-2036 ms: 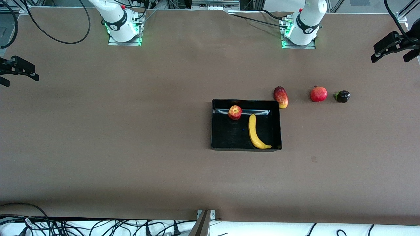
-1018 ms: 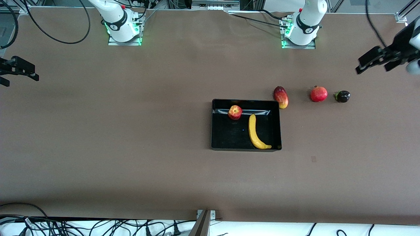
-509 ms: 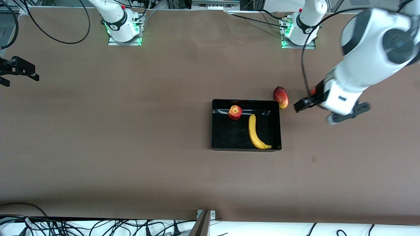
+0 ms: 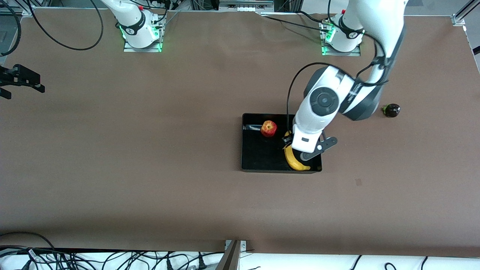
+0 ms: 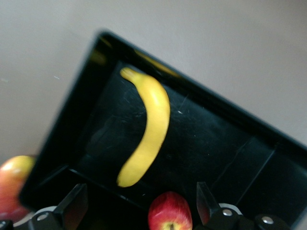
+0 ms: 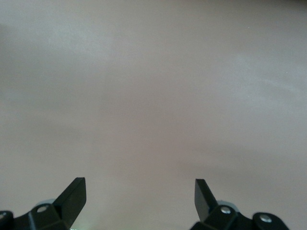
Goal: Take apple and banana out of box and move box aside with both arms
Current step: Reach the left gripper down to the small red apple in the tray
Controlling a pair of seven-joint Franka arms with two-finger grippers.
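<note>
Long curved yellow banana (image 4: 297, 163) with brownish tip: lying on the floor of the glossy black rectangular plastic box (image 4: 258, 155), along the wall toward the left arm's end, partly hidden under the left wrist in the front view. Small round red apple (image 4: 269, 128) with yellowish streaks: also in the box, against the wall farther from the front camera, just beside the banana's upper end, not touching so far as can be told. Box itself: in the middle of the front frame on the brown bench (image 4: 150, 150), lower than both bases.

Left gripper (image 5: 139, 194): over the banana inside the box, jaws spread wide, nothing between them; banana and apple both clear in the left wrist view. Right gripper (image 6: 139, 189): at the edge of the front frame, at the right arm's end, waiting over bare bench, jaws likewise wide and empty.

Outside the box: small dark purple round fruit (image 4: 392, 110) toward the left arm's end; part of a red-yellow fruit (image 5: 12, 184) just past a box corner in the left wrist view.

Step in hand, by judgement: the reach for the apple, first of the two removals; nothing out of the box yet. Next move calls for lining the jaws up over the apple, lowering until the tips straddle it, closing, lifting clear of the low wall. Care needed near the adjacent wall and the banana.
</note>
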